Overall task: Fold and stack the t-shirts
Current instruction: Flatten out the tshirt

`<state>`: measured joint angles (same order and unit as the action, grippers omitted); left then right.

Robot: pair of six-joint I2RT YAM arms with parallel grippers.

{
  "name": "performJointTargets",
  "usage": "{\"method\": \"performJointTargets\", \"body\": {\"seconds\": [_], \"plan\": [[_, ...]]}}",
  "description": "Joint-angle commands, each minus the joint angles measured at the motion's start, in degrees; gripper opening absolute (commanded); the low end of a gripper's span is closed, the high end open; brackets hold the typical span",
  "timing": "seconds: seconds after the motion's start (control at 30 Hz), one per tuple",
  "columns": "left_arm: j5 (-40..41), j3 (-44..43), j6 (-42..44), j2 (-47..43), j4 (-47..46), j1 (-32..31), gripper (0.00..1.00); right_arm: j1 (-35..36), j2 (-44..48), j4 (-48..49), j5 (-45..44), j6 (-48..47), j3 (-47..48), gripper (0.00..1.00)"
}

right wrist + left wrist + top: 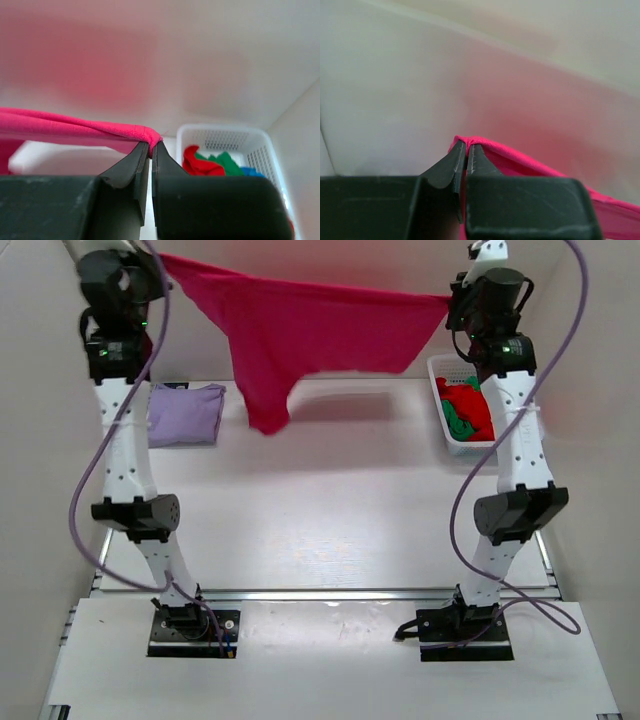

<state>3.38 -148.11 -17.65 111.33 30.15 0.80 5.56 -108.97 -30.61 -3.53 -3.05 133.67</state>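
Left jaws and right jaws each pinch an end of the magenta t-shirt (300,330), which hangs stretched between them above the surface (330,510). Its long axis runs arm to arm, neither nearer; the lavender t-shirt (185,412) lies by my left arm.

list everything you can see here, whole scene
magenta t-shirt: one, magenta-pink, held in the air over the far part of the table, stretched between both grippers
lavender t-shirt: one, pale lavender, folded, on the table at far left
basket: one, white lattice plastic, on the table at far right
red t-shirt: one, red, crumpled in the basket
green t-shirt: one, green, in the basket beside the red one
blue cloth: one, blue, in the basket, mostly hidden
table: one, white
left arm: one, white and black, raised
right arm: one, white and black, raised
left gripper: one, black, shut on the magenta t-shirt
right gripper: one, black, shut on the magenta t-shirt
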Motion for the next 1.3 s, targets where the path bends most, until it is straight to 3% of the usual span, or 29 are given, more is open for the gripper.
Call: {"method": "performJointTargets", "body": {"seconds": [0.0, 0.13, 0.3, 0.47, 0.5, 0.57, 0.6, 0.67, 0.77, 0.87, 1.03, 1.27], "plan": [[-0.9, 1.2, -0.2, -10.9, -3.5, 1.8, 0.02, -0.6, 8.8, 3.3, -0.3, 0.3, -3.7, 0.00], [5.4, 7.7, 4.6, -13.0, 4.1, -6.1, 0.00, 1.2, 11.8, 5.1, -2.5, -0.6, -16.4, 0.00], [11.2, 14.1, 2.7, -10.3, 16.8, -11.4, 0.00, 2.1, 16.5, 7.4, -1.9, 1.4, -36.9, 0.00], [4.2, 16.4, -7.9, -8.2, 37.1, -7.9, 0.00, 4.3, 23.2, 5.0, -2.5, 5.7, -52.2, 0.00], [5.4, 21.4, -8.9, -9.4, 39.1, -8.7, 0.00, 4.7, 24.4, 3.1, -1.9, 7.1, -54.7, 0.00], [5.3, 41.0, -10.2, -16.5, 33.5, -10.9, 0.00, 4.5, 26.3, -0.1, 0.4, 10.1, -58.8, 0.00], [1.9, 47.0, -11.2, -18.9, 31.4, -9.7, 0.00, 5.3, 27.9, -1.5, 0.7, 11.6, -61.7, 0.00], [-7.3, 68.1, -14.4, -26.7, 22.3, -4.8, 0.00, 7.6, 30.7, -4.3, -1.2, 13.5, -66.1, 0.00], [-13.4, 84.7, -15.8, -32.5, 16.2, -2.3, 0.00, 7.4, 33.8, -7.5, 0.9, 18.7, -74.4, 0.00], [-11.6, 92.4, -15.1, -34.9, 16.6, -5.8, 0.02, 3.5, 36.6, -8.8, 7.3, 21.2, -81.3, 0.00], [-13.3, 106.2, -19.1, -43.7, 12.3, -8.7, 0.02, 0.8, 36.0, -11.1, 7.0, 22.2, -88.4, 0.00], [-9.1, 108.8, -20.6, -48.4, 16.2, -11.7, 0.00, 3.1, 33.1, -13.6, 5.3, 24.7, -88.5, 0.00]]}}
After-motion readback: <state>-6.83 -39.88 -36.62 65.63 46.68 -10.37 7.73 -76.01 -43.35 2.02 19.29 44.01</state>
